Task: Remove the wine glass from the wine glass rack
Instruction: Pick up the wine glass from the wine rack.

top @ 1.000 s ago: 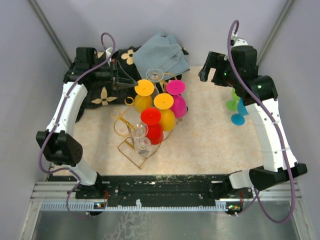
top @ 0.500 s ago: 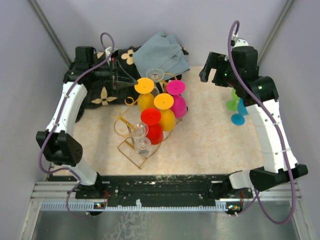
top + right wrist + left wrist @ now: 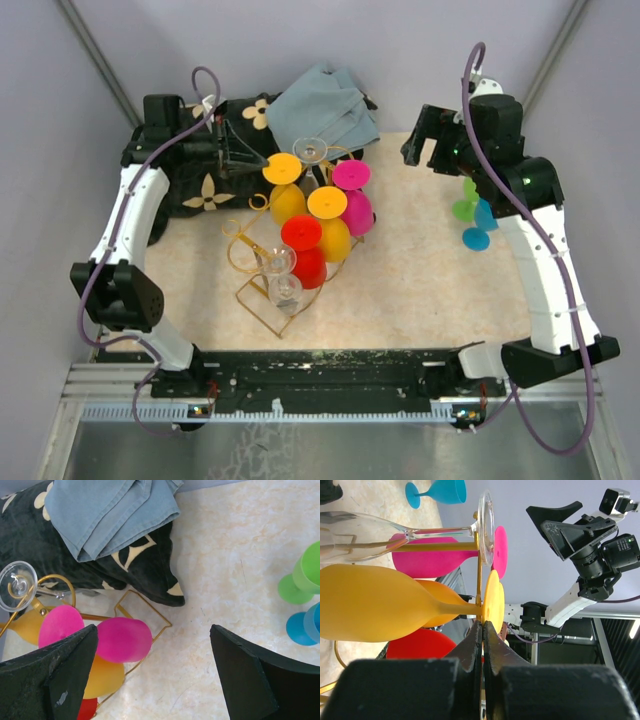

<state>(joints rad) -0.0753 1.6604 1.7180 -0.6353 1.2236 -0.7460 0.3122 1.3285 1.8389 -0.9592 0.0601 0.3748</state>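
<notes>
The gold wire wine glass rack stands mid-table with several glasses hanging on it. My left gripper is shut on the rim of the foot of an orange-yellow wine glass at the rack's far left. In the left wrist view the jaws pinch that yellow foot, and the bowl lies to the left beside the gold bar. My right gripper is open and empty, hovering right of the rack; its wrist view looks down on the rack's base wire.
Pink, yellow, red and clear glasses hang on the rack. A green glass and a blue glass stand at the right. A black flowered cushion and blue cloth lie behind.
My left gripper has drawn back to the left and slightly away, and the orange-yellow glass's foot has shifted with it. The right arm has barely moved.
</notes>
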